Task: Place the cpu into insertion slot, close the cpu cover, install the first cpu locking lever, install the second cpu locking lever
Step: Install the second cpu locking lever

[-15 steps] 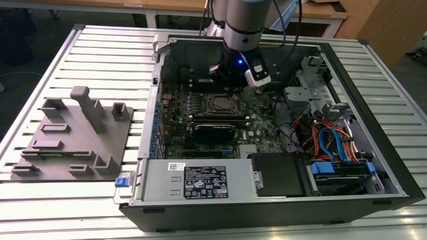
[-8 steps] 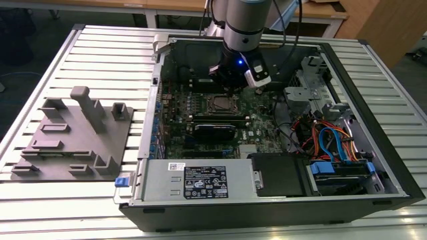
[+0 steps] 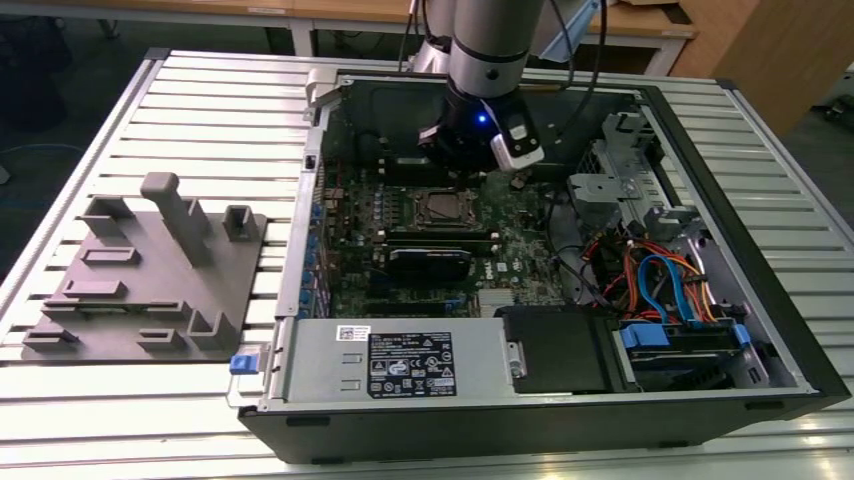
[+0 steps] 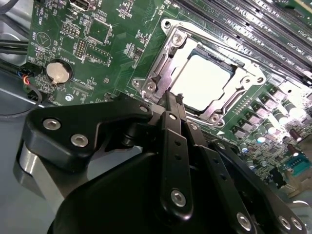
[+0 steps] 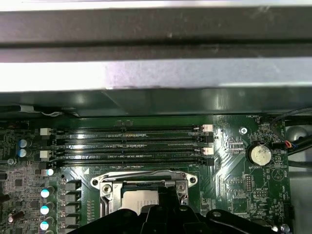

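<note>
One cpu (image 4: 204,82) lies flat in the slot (image 4: 168,58) at upper centre of the second wrist view, framed by the closed cover (image 4: 229,100) — its diagonal runs toward the upper right. The gripper (image 4: 171,100) hangs beside the socket's near edge, fingers together, holding nothing — its body hides the lower frame.

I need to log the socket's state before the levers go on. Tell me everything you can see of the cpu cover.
The cpu cover is a thin silvery metal frame with a square window, lying flat over the insertion slot on the green board. The cpu shows pale through its window. Screws sit at its corners. The hand hovers at one edge; contact cannot be told.
</note>
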